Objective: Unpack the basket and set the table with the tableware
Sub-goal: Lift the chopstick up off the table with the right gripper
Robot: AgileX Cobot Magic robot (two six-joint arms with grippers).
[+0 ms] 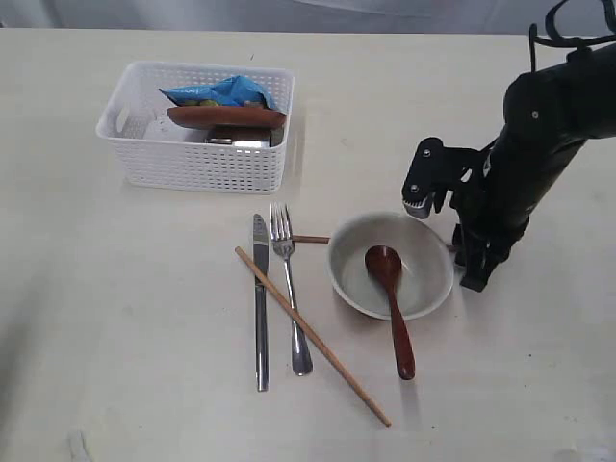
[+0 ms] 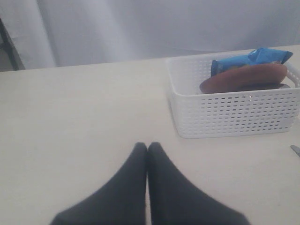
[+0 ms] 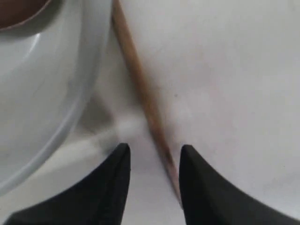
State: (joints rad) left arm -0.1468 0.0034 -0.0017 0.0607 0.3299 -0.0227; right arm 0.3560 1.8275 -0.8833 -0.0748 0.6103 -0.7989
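Observation:
The white basket (image 1: 197, 140) holds a long, rounded brown thing and a steel cup (image 1: 238, 141), mostly hidden under it. On the table (image 1: 115, 318) lie a knife (image 1: 261, 298), a fork (image 1: 289, 289) and one chopstick (image 1: 313, 337) set diagonally. The off-white bowl (image 1: 425, 279) holds the dark spoon (image 1: 390, 308). A second chopstick (image 3: 140, 93) runs under the bowl (image 3: 61, 93). My right gripper (image 3: 152, 152) is open, low beside the bowl, with that chopstick's end between its fingers. My left gripper (image 2: 147, 146) is shut and empty, in front of the basket (image 2: 234, 112).
A blue snack packet (image 1: 226, 91) lies behind the long brown thing in the basket. The right arm (image 1: 539, 144) stands over the table's right side. Bare tabletop stretches left of the knife and in front of the bowl.

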